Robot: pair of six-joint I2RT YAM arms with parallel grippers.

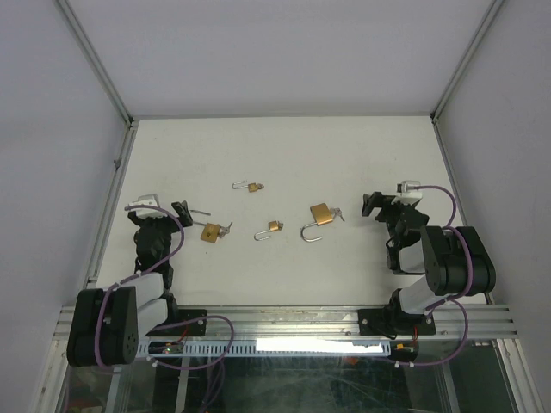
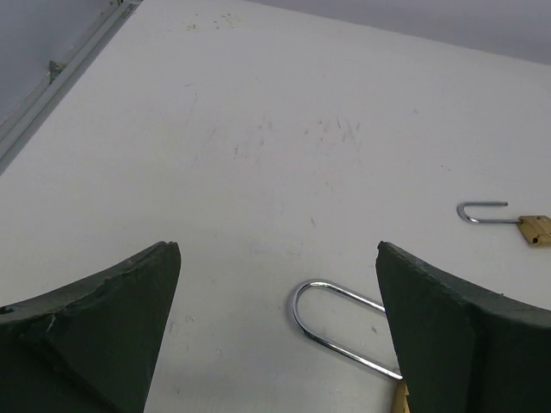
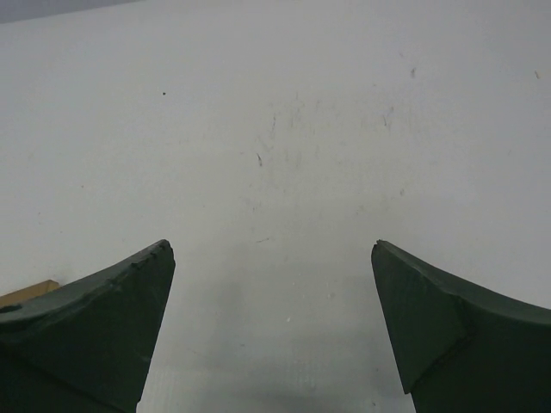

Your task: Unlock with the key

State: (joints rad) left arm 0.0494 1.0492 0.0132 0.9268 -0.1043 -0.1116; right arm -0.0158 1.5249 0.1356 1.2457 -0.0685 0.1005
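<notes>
Both arms sit low at the near corners of the counter (image 1: 284, 146). The left end effector (image 1: 164, 208) and the right end effector (image 1: 389, 196) are each spread wide with nothing between the fingers. Four brass padlocks lie flat mid-counter. The left-hand padlock (image 1: 211, 232) is just beside the left end effector. Its shackle (image 2: 336, 323) reaches from the body toward the far left, so its long axis runs on a diagonal, and the left wrist view shows the loop close against that arm's right finger. A silver stub (image 1: 225, 229) at the body's right side may be the key, but it is too small to be sure. The large padlock (image 1: 320, 214) lies near the right end effector, its shackle apparently swung open and curling toward the near left, with a similar glint (image 1: 338, 213) on its right. The far small padlock (image 1: 254, 186) and the near small padlock (image 1: 274, 227) lie crosswise, shackles pointing left. I'd judge these locks to be hard, dense and rigid, not fragile, but smooth enough to skid or spin on the counter. One end effector should pinch the brass body across its flat sides. The other should take the key by its flat head and turn it about its own axis.
</notes>
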